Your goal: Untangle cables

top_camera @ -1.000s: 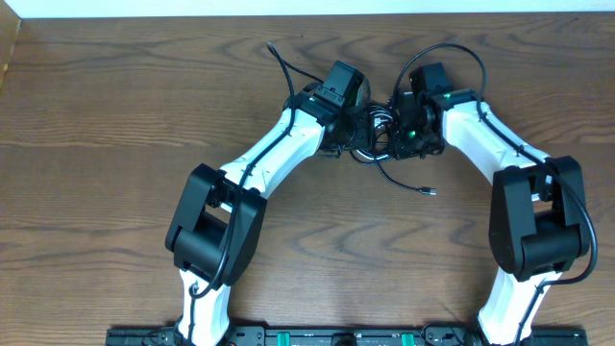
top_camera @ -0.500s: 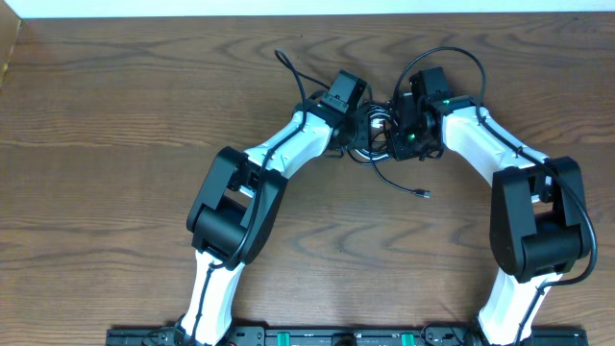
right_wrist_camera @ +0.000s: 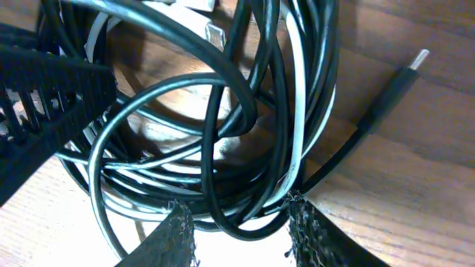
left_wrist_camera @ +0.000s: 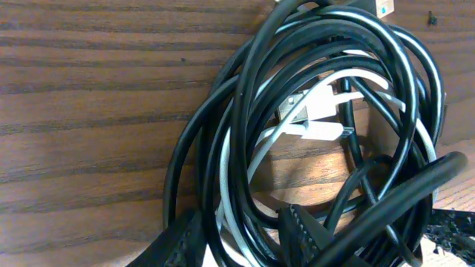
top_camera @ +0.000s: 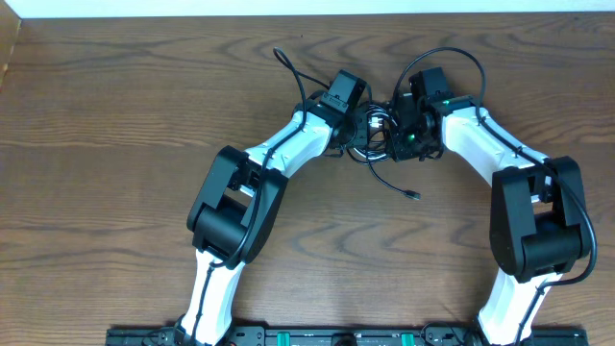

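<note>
Overhead: cables (top_camera: 377, 144) bunched near the table's (top_camera: 115, 192) middle. Left wrist: left gripper (left_wrist_camera: 241, 237) straddles black and white strands, pinch unclear. Right wrist: right gripper (right_wrist_camera: 241, 230) straddles a black loop, equally unclear. Isolate one strand, pull gently.

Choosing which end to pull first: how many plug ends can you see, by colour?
Black plug: 1
White plug: 2
Total: 3 that show clearly; others may be hidden in the bundle.
</note>
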Robot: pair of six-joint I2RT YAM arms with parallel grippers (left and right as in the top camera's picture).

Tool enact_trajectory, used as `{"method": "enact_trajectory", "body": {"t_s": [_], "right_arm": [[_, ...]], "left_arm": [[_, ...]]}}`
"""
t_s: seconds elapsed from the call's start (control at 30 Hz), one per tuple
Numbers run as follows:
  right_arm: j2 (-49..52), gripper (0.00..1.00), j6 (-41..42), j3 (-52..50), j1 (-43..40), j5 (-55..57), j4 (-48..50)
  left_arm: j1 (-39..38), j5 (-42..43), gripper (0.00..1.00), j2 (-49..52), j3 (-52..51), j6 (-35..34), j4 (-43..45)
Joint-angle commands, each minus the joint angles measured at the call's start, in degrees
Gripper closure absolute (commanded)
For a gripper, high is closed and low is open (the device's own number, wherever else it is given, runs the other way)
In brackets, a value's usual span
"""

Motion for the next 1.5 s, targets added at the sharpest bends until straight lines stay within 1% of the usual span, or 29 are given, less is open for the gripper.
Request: {"method": "enact_trajectory", "body": {"t_s": [0.0,0.13,0.27,0.4,0.53,0.67,0.83,0.97,1.17,1.37,1.47], "right_arm": [[-0.87,0.63,-1.33,-1.44,0.66,0.33,1.81],[-0.94,0.62,-7.32,-1.4,1.18,0.31,3.3],[-2.38,0.63,-8.17,-0.76,1.46,0.07,3.41],[-3.63,0.62,-12.11,-0.76,2.54,0.17,3.41],[-3.3,0.61,-12.44,-1.01,3.15,0.37,3.23],[-2.69,0.61,-14.49,-1.14,3.69,0.63,3.21],[-2.67,0.61,-14.75,-1.2,4.2,8.57,3.5],[-2.82,0.6,-14.78,-0.87,5.88,7.58,4.96],[-2.78,0.6,-16.52,-1.22,7.67,7.78,3.56],[-2.78,0.6,-16.5,-3.45,7.28,10.91,6.84],[-2.78,0.6,-16.5,-5.03,6.88,10.56,9.4]], "left_arm": [[0.44,-1.86,0.63,2.14,-0.33,-0.48,-0.63],[0.44,-1.86,0.63,2.14,-0.33,-0.48,-0.61],[0.44,-1.86,0.63,2.14,-0.33,-0.48,-0.61],[0.44,-1.86,0.63,2.14,-0.33,-0.48,-0.61],[0.44,-1.86,0.63,2.14,-0.33,-0.48,-0.63],[0.44,-1.86,0.63,2.14,-0.33,-0.48,-0.63],[0.44,-1.86,0.63,2.14,-0.33,-0.48,-0.63],[0.44,-1.86,0.63,2.14,-0.33,-0.48,-0.55],[0.44,-1.86,0.63,2.14,-0.33,-0.46,-0.7],[0.44,-1.86,0.63,2.14,-0.33,-0.48,-0.79],[0.44,-1.86,0.63,2.14,-0.33,-0.48,-0.79]]}}
